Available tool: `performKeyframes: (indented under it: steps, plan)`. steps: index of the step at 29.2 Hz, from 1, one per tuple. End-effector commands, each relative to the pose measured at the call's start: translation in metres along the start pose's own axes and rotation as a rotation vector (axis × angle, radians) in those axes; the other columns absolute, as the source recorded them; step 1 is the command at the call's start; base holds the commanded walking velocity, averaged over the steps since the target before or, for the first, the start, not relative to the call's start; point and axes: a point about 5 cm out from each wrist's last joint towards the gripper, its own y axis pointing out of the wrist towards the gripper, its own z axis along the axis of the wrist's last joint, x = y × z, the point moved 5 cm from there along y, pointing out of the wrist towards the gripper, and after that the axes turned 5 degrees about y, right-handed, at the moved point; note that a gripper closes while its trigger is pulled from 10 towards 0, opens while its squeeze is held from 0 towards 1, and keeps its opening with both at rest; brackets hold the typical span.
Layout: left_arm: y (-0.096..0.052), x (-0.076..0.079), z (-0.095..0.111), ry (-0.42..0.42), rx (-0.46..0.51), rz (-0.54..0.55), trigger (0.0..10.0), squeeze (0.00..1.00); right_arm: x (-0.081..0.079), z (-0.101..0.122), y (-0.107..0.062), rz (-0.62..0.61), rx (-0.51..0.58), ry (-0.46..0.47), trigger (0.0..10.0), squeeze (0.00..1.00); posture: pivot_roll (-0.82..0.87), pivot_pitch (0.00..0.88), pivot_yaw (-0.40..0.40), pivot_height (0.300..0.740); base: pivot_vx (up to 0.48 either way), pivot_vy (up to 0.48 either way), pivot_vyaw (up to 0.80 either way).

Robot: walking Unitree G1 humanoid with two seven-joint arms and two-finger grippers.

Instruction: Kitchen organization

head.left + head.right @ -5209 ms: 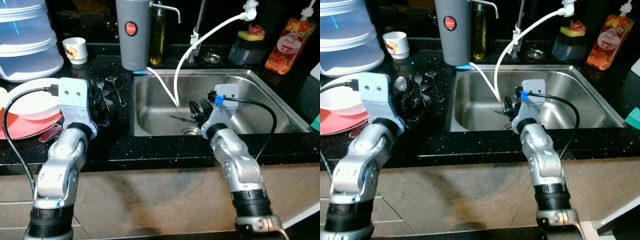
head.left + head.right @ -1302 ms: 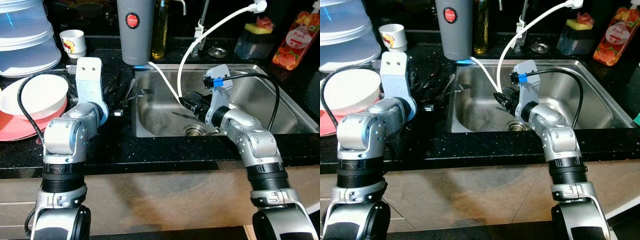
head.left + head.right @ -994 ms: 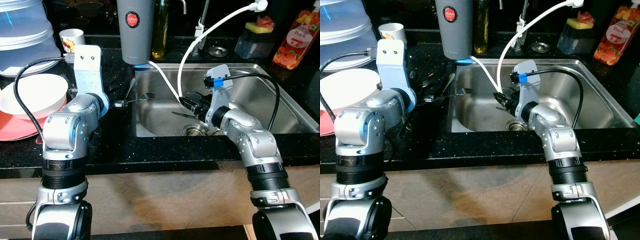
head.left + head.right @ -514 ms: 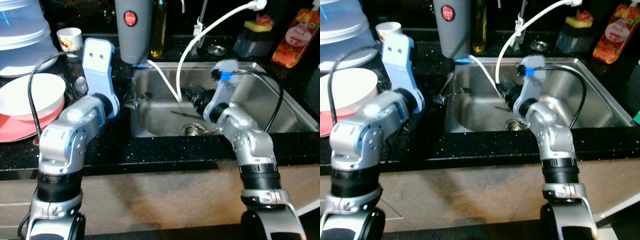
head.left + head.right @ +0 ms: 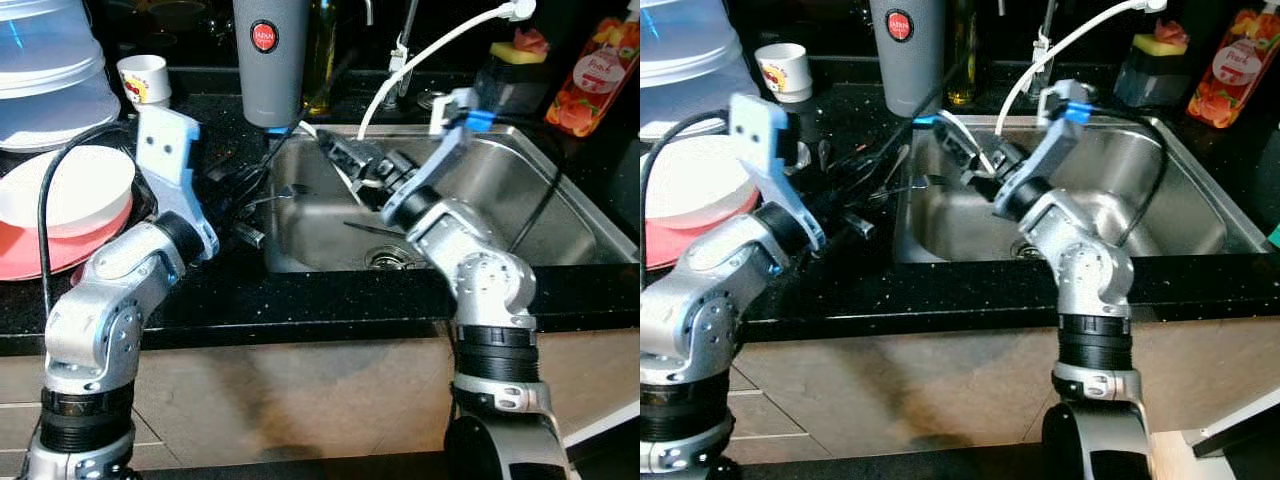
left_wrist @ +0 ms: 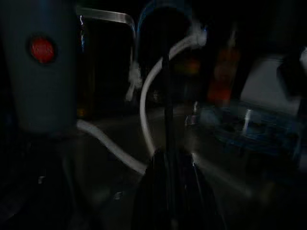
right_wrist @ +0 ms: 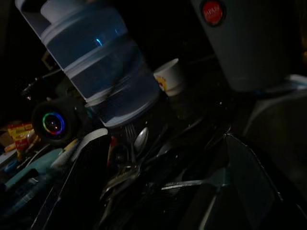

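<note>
A silver fork [image 5: 275, 195] hangs level over the left rim of the steel sink [image 5: 520, 180], tines toward the basin. My left gripper [image 5: 248, 235] is at its handle end above the black counter. In the left wrist view its fingers [image 6: 165, 191] are shut around a thin dark stem. My right gripper [image 5: 335, 155] reaches left across the sink, raised above the basin, its tips close to the fork's tines. In the right wrist view its fingers [image 7: 86, 187] stand wide apart with loose cutlery in view beyond them.
Loose cutlery [image 7: 134, 143] lies on the counter left of the sink. A grey canister [image 5: 268, 60], a white hose [image 5: 420, 55] and a cup [image 5: 147, 78] stand behind. A white bowl [image 5: 70, 190] on a red plate and stacked plastic containers [image 5: 50, 70] sit at left.
My right gripper has lifted higher above the sink and swung left up to the fork. My left arm has risen slightly, with the fork still over the sink rim.
</note>
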Motion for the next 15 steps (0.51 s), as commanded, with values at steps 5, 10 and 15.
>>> performKeyframes:
  steps: [5,10,15]
  plan:
    - [-0.008,0.004,0.006,-0.069,0.068,-0.047,0.0,0.0,-0.007,-0.003,-0.002,0.018,-0.007,0.066,10.0,0.0,0.01,0.138,-0.01,0.74,0.0,0.0,0.0]
    - [-0.009,0.002,0.0,-0.082,0.06,-0.031,0.0,0.0,-0.018,0.006,-0.003,0.079,0.021,0.131,10.0,0.0,0.01,0.14,-0.012,0.74,0.0,0.0,0.0]
    - [-0.009,0.006,-0.007,-0.103,0.036,-0.052,0.0,0.0,-0.03,0.01,-0.003,0.139,0.034,0.15,10.0,0.0,0.01,0.14,-0.012,0.74,0.0,0.0,0.0]
